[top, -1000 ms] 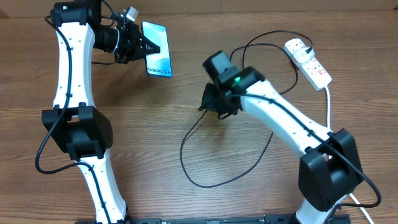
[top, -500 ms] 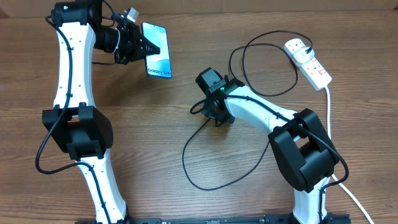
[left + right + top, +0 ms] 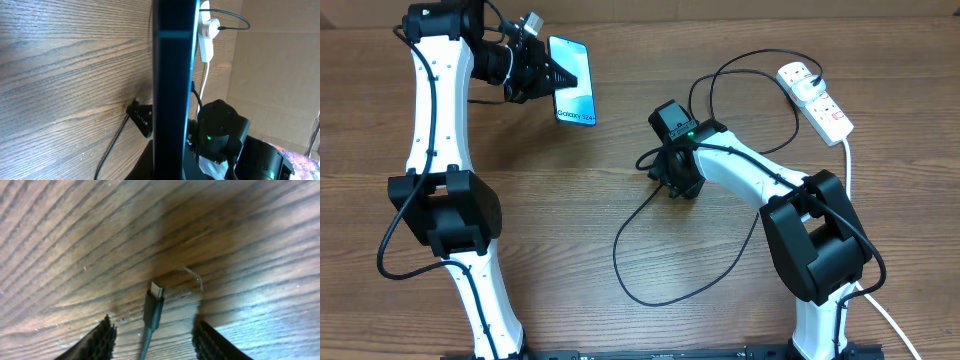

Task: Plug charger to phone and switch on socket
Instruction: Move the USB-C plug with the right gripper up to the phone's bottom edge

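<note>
Charger tip (image 3: 153, 311) under low right gripper (image 3: 156, 338), jaws apart
Left gripper (image 3: 550, 72) clamps phone (image 3: 576, 88); the right one has moved down

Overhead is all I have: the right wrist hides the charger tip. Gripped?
Observer: No. Right wrist view: the connector tip lies on the table, clear of both fingers of the open right gripper.
Operator: Tip direction?
Observer: Its metal end points up in the right wrist view.
Operator: Phone side?
Observer: Left wrist view: the phone shows edge-on, with the socket beyond it.
</note>
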Tool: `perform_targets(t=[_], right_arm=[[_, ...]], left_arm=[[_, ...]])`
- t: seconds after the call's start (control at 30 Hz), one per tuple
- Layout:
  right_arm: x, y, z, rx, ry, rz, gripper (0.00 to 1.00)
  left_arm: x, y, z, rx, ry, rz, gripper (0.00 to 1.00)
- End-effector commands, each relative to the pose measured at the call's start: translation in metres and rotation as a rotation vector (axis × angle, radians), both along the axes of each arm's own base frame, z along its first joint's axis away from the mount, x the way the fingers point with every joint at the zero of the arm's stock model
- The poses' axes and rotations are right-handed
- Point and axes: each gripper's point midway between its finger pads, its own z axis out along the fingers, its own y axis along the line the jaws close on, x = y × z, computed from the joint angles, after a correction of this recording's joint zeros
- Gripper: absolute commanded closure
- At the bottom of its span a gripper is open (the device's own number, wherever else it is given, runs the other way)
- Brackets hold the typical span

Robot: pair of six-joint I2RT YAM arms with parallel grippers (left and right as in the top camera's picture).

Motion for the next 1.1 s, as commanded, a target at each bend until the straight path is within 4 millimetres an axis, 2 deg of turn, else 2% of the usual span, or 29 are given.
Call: perform_targets(t=[0.0,0.27,0.37,0.53,0.73,0.8,0.9,1.07], right_arm=[[-0.007,0.005,-0.015,-0.018,0.032,-0.050,0.54],[-0.017,-0.015,-0.033,-0.155,0.054,-0.065,0.60],[-0.027,-0.031,-0.034,-0.229,0.087,-0.099,0.61],[-0.036,-0.041,-0.033,-0.262,0.133,-0.106,0.62],[-0.035,-0.025,-0.034,-0.177,0.146,-0.101,0.62],[-0.033,-0.022,-0.034,-0.162,0.141,-0.102,0.67],[-0.032,-0.021,-0.037,-0.156,0.137,-0.125,0.82],[-0.032,-0.021,-0.043,-0.162,0.145,-0.123,0.83]], left_arm=[[-0.001,-0.006,0.006,-0.024,-0.008,-0.009,0.96],[0.000,-0.006,0.006,-0.023,-0.009,-0.009,0.96],[0.000,-0.006,0.006,-0.023,-0.009,-0.009,0.96],[0.000,-0.006,0.006,-0.023,-0.009,-0.009,0.96],[0.000,-0.006,0.006,-0.024,-0.009,-0.009,0.96],[-0.001,-0.006,0.006,-0.024,-0.008,-0.008,0.96],[-0.001,-0.006,0.006,-0.024,-0.004,-0.009,0.96],[-0.001,-0.006,0.006,-0.024,-0.004,-0.009,0.96]])
